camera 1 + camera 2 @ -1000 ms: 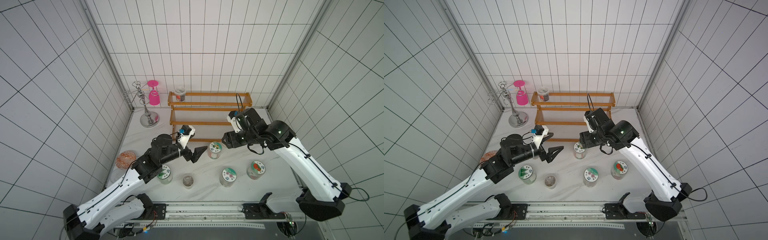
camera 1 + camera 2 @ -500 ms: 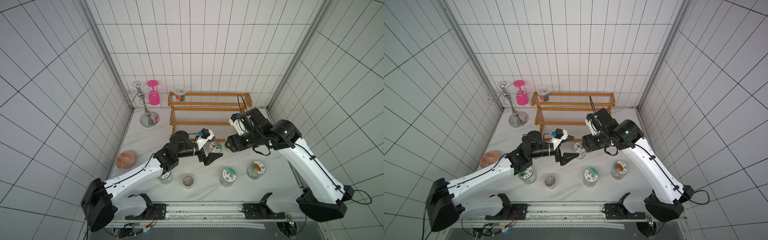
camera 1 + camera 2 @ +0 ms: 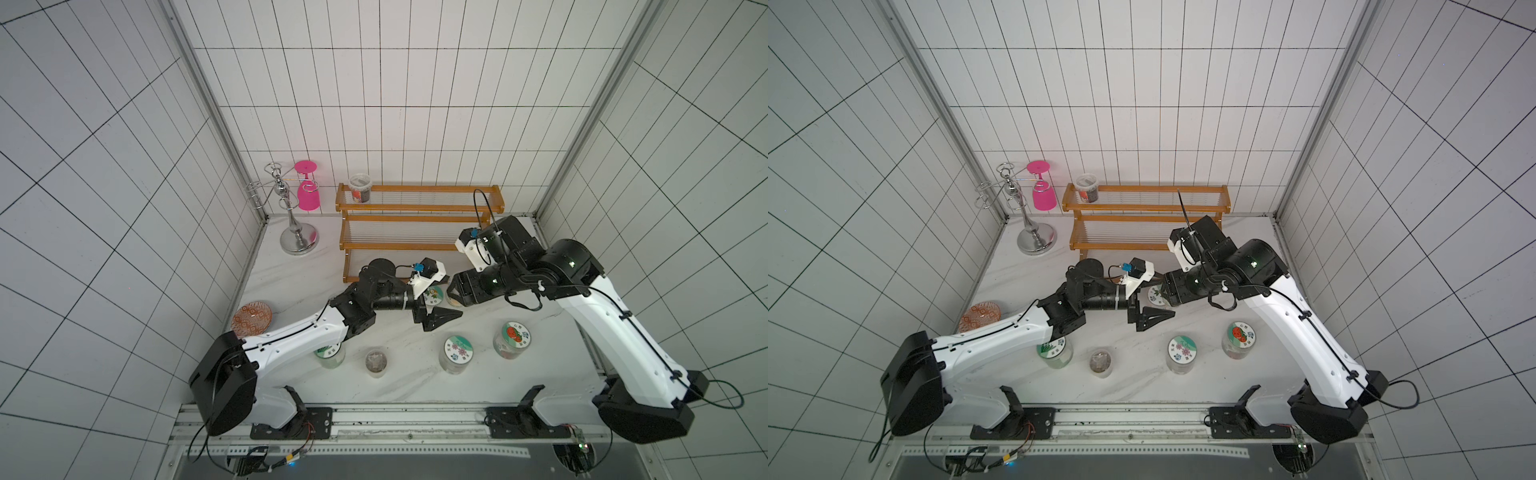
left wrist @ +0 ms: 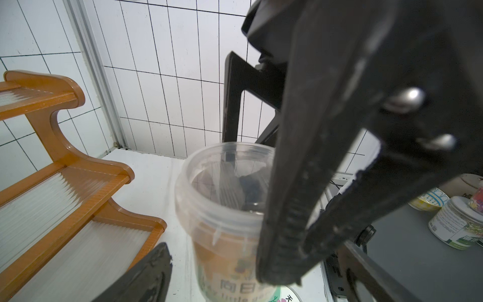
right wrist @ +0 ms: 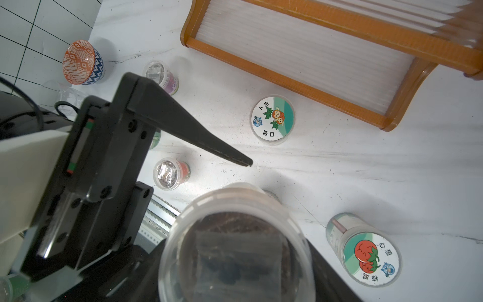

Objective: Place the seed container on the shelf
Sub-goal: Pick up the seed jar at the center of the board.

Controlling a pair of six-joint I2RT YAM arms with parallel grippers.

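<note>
The right gripper [image 3: 451, 293] is clamped on the seed container [image 5: 235, 243], a clear lidded tub with an orange label and dark contents. It holds the tub lid-up in the air over the middle of the desk [image 3: 299, 286], just in front of the shelf [image 3: 399, 248] that stands along the desk's far edge. The left gripper [image 4: 218, 261] is spread wide and level with the tub. In the left wrist view it has a finger on either side, and neither finger visibly presses the wall. This reads as a hand-over. To do it well, the left jaws should close squarely on the labelled body below the lid rim and clear of the right gripper's fingers. The right gripper should let go only once that grip looks firm. A cartoon-lidded jar [image 5: 271, 119] stands on the desk close beneath, so the exchange should stay high enough not to knock it. On the shelf, the base must sit flat across the thin rods. The left end of the top tier is already taken by a dark-filled tub [image 3: 359, 193].
</note>
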